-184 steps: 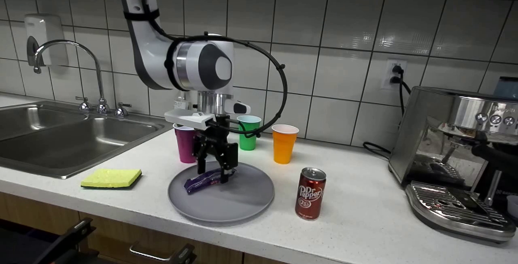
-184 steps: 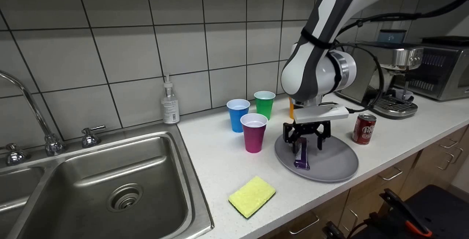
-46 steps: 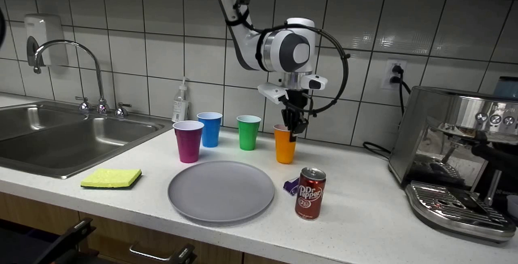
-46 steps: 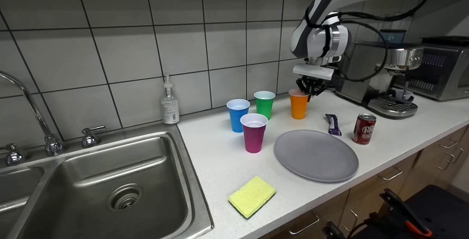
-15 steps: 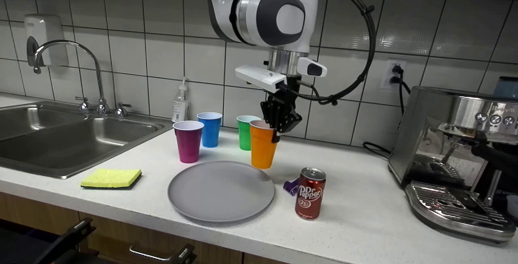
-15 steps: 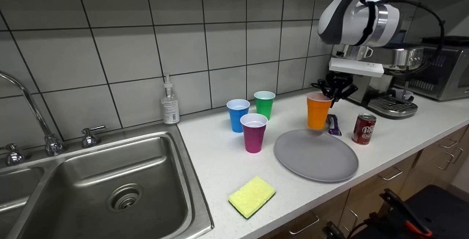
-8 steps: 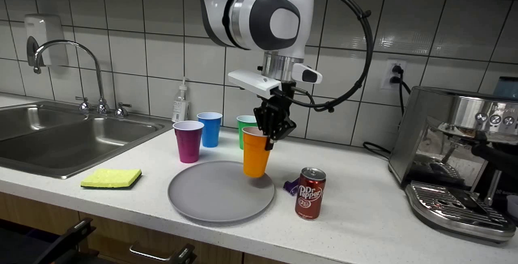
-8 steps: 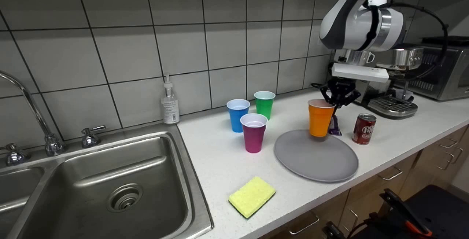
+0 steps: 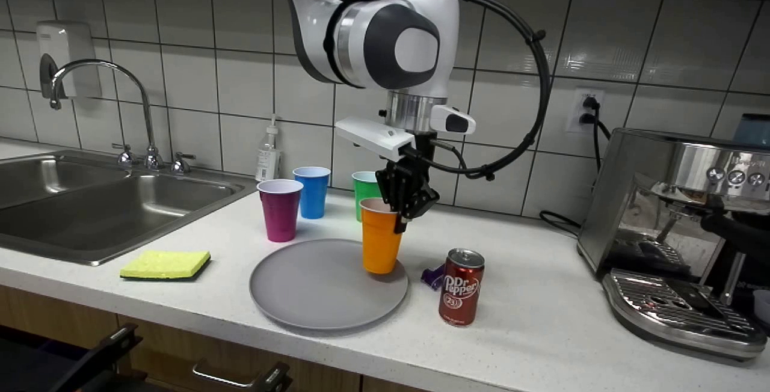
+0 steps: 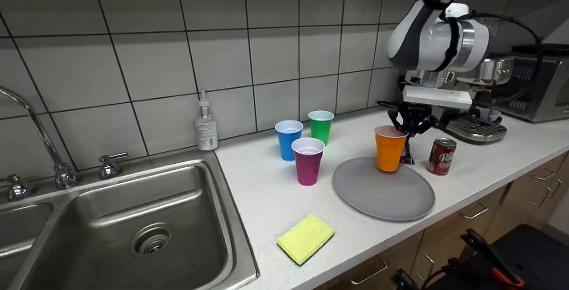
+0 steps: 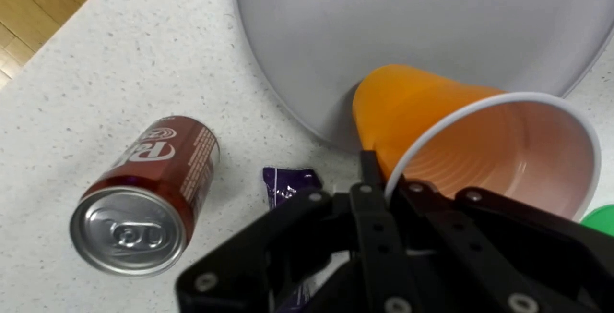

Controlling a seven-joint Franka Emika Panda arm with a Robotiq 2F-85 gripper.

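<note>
Apparently much is done: the claw (image 9: 401, 222) grips the orange cup (image 9: 380, 241) over the far right of the grey plate (image 9: 313, 296), perhaps touching it; releasing remains, I think.

Dim wall (image 9: 607, 25), glare in sink (image 10: 191, 219), soft shadow beside orange cup (image 11: 407, 111)
</note>
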